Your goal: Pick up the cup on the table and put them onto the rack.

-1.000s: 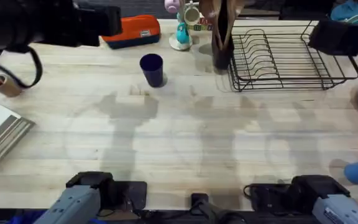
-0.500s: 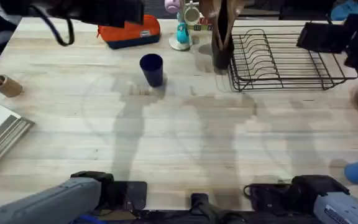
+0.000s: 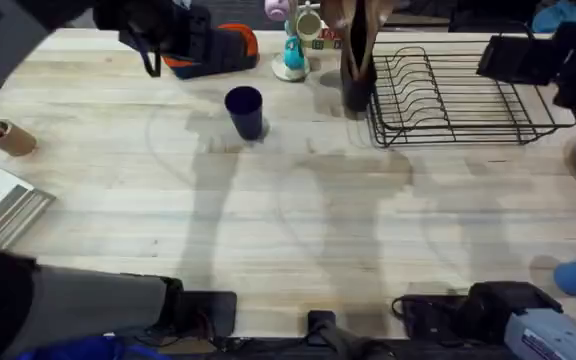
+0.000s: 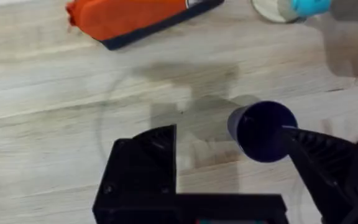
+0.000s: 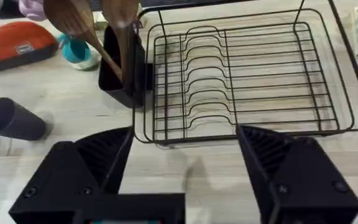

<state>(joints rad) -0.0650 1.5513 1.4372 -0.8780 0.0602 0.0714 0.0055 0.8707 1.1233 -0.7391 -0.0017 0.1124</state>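
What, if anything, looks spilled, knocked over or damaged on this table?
Nothing stands out. The cup stands upright on the table, apart from the rack, which sits square and holds no dishes. No spill or damage shows. Both grippers are open: the left near the cup, the right before the rack.

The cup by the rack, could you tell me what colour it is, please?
Dark navy blue; the cup shows best in the overhead view.
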